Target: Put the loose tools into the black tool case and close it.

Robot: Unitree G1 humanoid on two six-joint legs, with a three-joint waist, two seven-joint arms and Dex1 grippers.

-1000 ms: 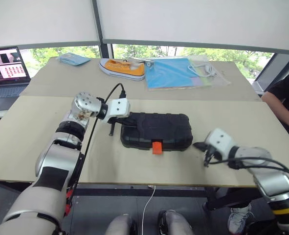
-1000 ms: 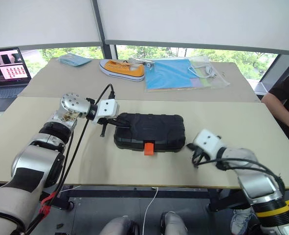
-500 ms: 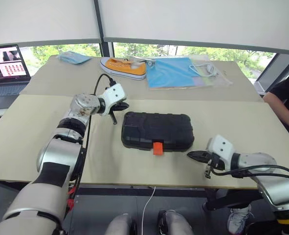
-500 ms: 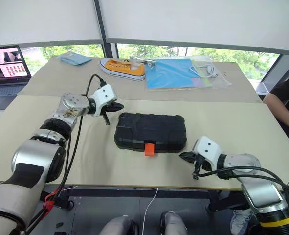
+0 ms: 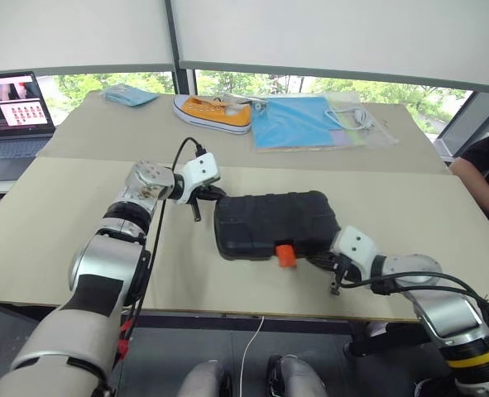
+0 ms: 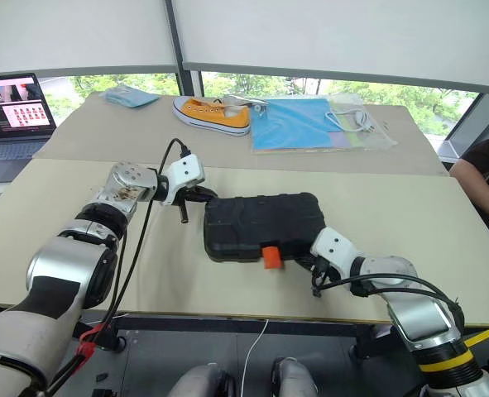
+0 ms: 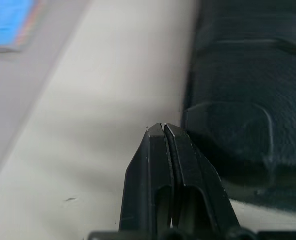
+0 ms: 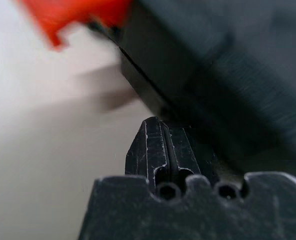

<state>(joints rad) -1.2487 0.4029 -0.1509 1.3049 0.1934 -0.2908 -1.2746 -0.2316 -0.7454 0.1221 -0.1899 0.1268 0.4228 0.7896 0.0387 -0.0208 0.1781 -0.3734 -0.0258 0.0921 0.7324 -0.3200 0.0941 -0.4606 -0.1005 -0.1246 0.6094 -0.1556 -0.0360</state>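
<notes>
The black tool case (image 5: 273,223) lies closed on the near table, slightly skewed, its orange latch (image 5: 286,255) facing the front edge. My left gripper (image 5: 215,193) is shut and empty, its tips at the case's far left corner (image 7: 228,125). My right gripper (image 5: 320,261) is shut and empty too, low at the case's front edge just right of the latch (image 8: 77,15). The loose tools are out of view.
On the far table sit an orange shoe (image 5: 211,112), a blue folder (image 5: 298,121), a white cable (image 5: 356,116) and a blue cloth (image 5: 130,95). A laptop (image 5: 12,103) stands at the far left. A person's dark sleeve (image 5: 488,165) is at the right edge.
My right gripper has swung left to the case's front edge beside the latch. My left gripper has come back against the case's far left corner. The case now sits slightly turned.
</notes>
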